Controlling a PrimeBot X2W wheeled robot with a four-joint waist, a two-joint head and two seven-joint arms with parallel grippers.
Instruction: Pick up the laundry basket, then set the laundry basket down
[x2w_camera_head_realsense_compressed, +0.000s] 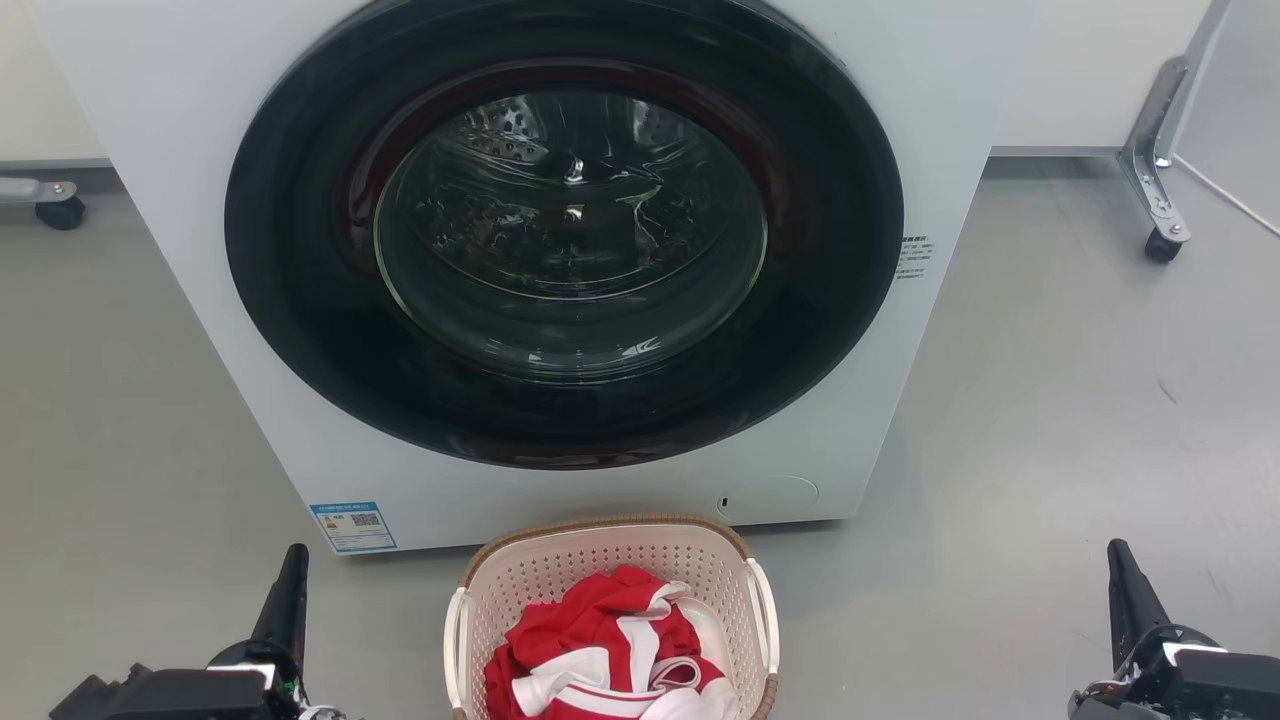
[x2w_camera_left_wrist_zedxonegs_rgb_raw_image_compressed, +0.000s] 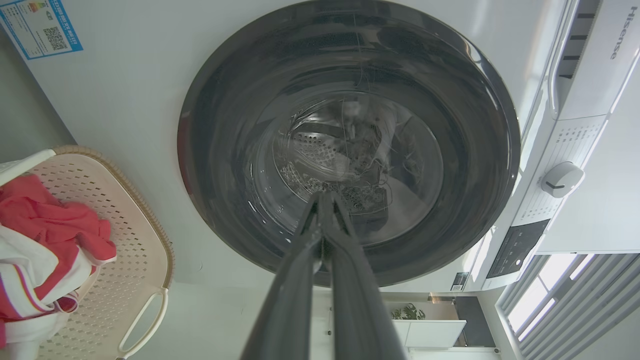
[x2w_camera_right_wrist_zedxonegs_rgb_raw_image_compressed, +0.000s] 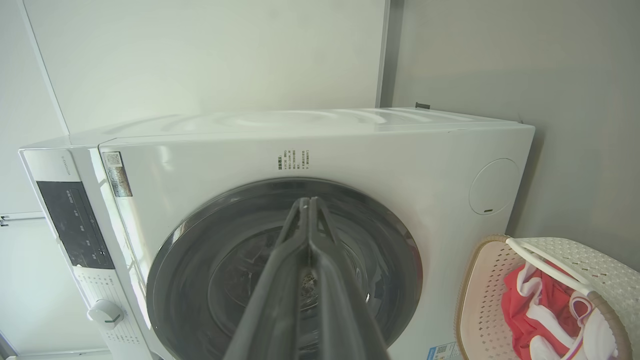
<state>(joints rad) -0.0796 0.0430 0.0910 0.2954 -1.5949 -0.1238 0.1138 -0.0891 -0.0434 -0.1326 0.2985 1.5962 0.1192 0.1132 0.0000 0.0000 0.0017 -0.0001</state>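
1. Left gripper (x2w_camera_head_realsense_compressed: 292, 572): fingers pressed together, empty, well apart from the basket's left side.
2. Laundry basket (x2w_camera_head_realsense_compressed: 600, 527): on the floor just in front of the washing machine (x2w_camera_head_realsense_compressed: 150, 150), with red-and-white clothes (x2w_camera_head_realsense_compressed: 600, 640) inside. Probably light, stiff plastic, a bit slick. Take it by the white side handles (x2w_camera_head_realsense_compressed: 768, 615), one per claw, and keep it level.
3. Right gripper (x2w_camera_head_realsense_compressed: 1125, 580): fingers together, empty, well right of the basket.

We read "Hisense" on the washing machine's (x2w_camera_left_wrist_zedxonegs_rgb_raw_image_compressed: 130, 110) top front panel. The blue sticker (x2w_camera_head_realsense_compressed: 352, 527) at its front's lower left corner bears a QR code; its print is too small for us.
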